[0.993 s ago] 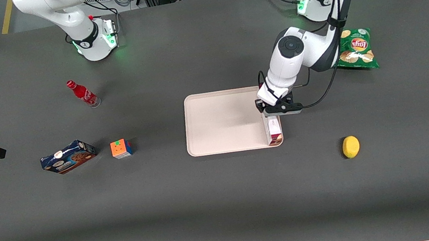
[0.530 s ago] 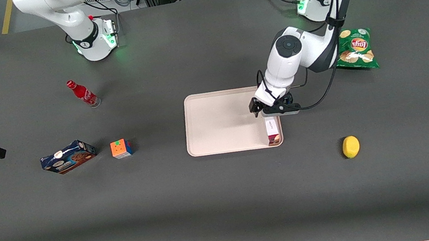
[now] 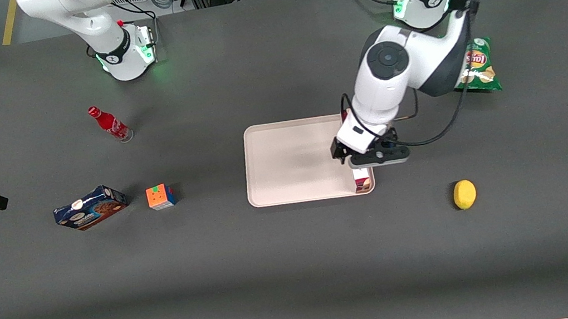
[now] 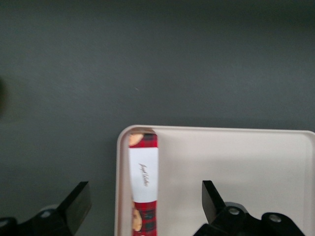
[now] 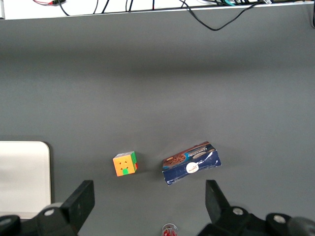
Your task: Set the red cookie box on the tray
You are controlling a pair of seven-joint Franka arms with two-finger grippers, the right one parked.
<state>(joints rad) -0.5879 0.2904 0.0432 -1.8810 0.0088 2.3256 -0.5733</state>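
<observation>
Pincer: left arm's pincer (image 3: 356, 161) hangs above the tray's edge toward the working arm's end of the bench, fingers spread wide, one (image 4: 76, 201) outside the rim and one (image 4: 212, 200) over the tray floor; nothing held.
Task item: long, slim red plaid cardboard cookie box (image 4: 143, 182) with white middle band lies on its narrow side in the large pale pinkish-beige flat tray (image 3: 290, 161), pressed along the low rim, clear of both fingers.
Placement: judged complete; box rests fully inside the rim.
Handling: judged light, stiff, thin-walled; dents under hard squeeze. Smooth printed faces may slip. Best hold is across the narrow width near mid-length.
Surfaces: tray smooth, matte, rounded corners; dark grey bench (image 3: 277, 267) cover looks flat and slightly textured.
</observation>
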